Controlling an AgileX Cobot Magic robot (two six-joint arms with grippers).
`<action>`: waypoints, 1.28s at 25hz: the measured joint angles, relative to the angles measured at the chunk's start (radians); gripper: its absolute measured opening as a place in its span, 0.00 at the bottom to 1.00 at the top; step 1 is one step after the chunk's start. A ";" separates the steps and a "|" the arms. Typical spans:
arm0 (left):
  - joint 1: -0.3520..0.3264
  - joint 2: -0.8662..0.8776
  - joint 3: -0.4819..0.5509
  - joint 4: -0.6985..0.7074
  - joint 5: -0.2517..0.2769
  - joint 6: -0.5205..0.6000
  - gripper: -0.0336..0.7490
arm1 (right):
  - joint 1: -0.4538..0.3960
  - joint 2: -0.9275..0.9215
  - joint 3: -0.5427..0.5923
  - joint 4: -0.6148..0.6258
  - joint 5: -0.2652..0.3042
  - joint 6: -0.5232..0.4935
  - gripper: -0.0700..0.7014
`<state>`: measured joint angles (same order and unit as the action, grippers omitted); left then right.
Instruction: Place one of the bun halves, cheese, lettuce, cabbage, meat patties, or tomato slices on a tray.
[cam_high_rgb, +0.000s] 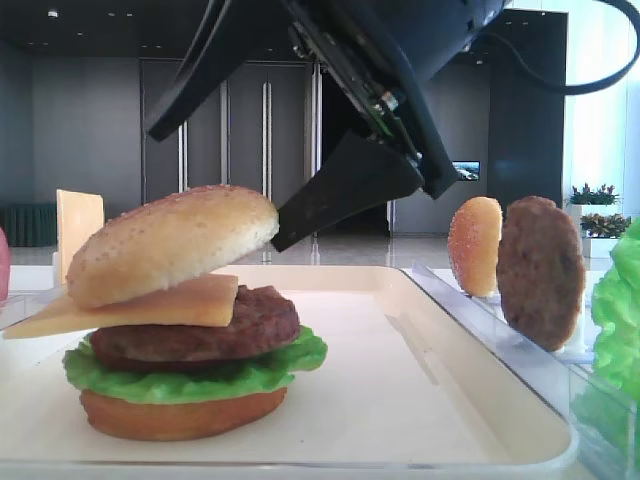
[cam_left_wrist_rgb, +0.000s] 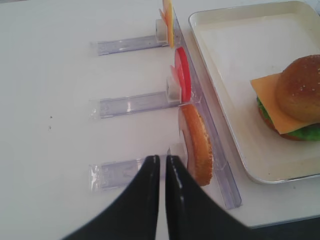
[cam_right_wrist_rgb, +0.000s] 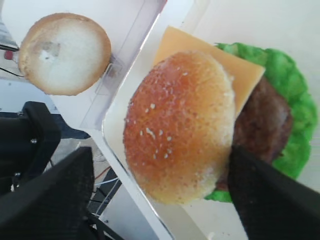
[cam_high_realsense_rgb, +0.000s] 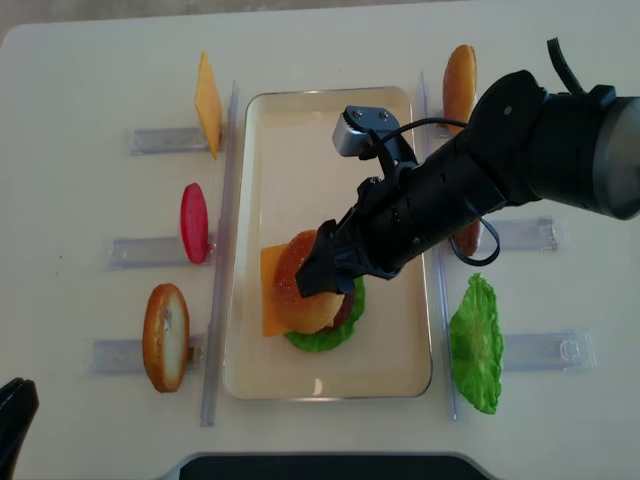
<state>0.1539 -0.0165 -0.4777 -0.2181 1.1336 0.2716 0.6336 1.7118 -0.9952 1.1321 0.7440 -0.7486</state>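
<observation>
Already the stack sits on the cream-white rectangular tray (cam_high_realsense_rgb: 255, 150): a darker flat bun bottom (cam_high_rgb: 180, 415), the ruffled bright green lettuce leaf (cam_high_rgb: 195, 378), a rough dark-brown meat patty (cam_high_rgb: 230, 330), a thin pale-orange cheese square (cam_high_rgb: 150, 305), and on top the golden sesame-speckled bun half (cam_right_wrist_rgb: 180, 127), resting tilted on the cheese. My right pincer (cam_right_wrist_rgb: 160, 200) hangs just over that bun with its black jaws spread wide, one on each side and one tip still touching its raised edge, so I judge this placement done and only the lift away left. My left pincer (cam_left_wrist_rgb: 162, 165) waits with its jaws pressed together over the white surface (cam_left_wrist_rgb: 60, 100), near the left-hand clear racks (cam_left_wrist_rgb: 130, 105). Spare pieces stand upright in the racks either side of the tray, among them a second green leaf (cam_high_realsense_rgb: 475, 345) on the right
</observation>
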 joint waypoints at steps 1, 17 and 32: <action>0.000 0.000 0.000 0.000 0.000 0.000 0.43 | 0.000 -0.010 -0.006 -0.041 -0.004 0.028 0.81; 0.000 0.000 0.000 0.000 0.000 0.000 0.43 | 0.000 -0.135 -0.248 -0.853 0.158 0.577 0.81; 0.000 0.000 0.000 0.000 0.000 0.000 0.43 | -0.001 -0.142 -0.559 -1.302 0.472 0.880 0.81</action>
<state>0.1539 -0.0165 -0.4777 -0.2181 1.1336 0.2716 0.6326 1.5694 -1.5537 -0.1695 1.2156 0.1317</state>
